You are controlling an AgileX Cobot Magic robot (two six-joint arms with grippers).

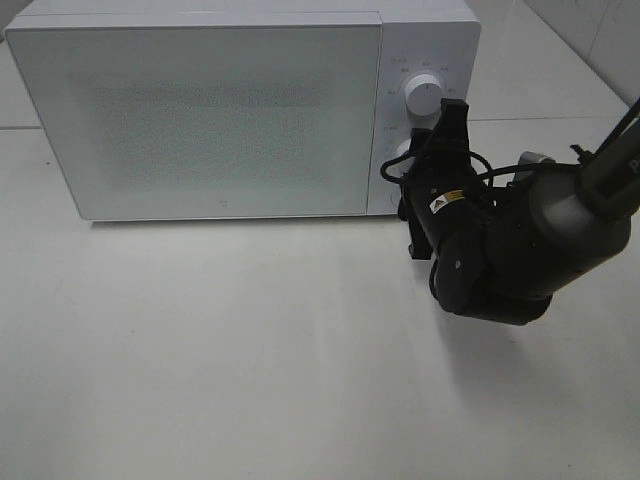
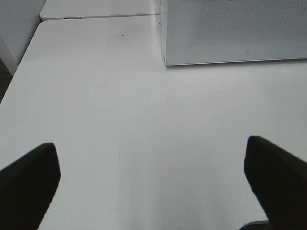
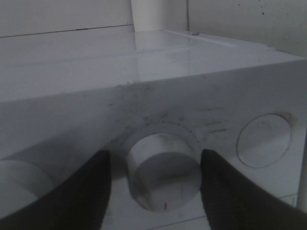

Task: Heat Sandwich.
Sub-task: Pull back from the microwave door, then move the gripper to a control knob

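A white microwave (image 1: 220, 110) stands at the back of the white tabletop (image 1: 250, 370), its frosted door (image 1: 200, 115) shut. The sandwich shows in no view, and nothing can be made out through the door. Down the control panel on the microwave's right side, the upper knob (image 1: 423, 95) is in plain sight, while the black right arm (image 1: 500, 250) and its looped cable (image 1: 480, 165) cover much of the panel below it. The right gripper (image 1: 425, 160) is pressed up to the middle knob (image 1: 397, 160). In its wrist view the two dark fingers (image 3: 81, 196) straddle that knob (image 3: 165, 175) with the jaws spread: a clear gap shows on one side, and the other finger sits right at the knob's edge, contact not discernible. A second knob (image 3: 19, 182) and a round flat button (image 3: 264, 139) lie on either side of it. The left gripper (image 2: 153, 177) hangs wide apart over bare tabletop, grasping nothing, with the microwave's near corner (image 2: 230, 33) well ahead of it.
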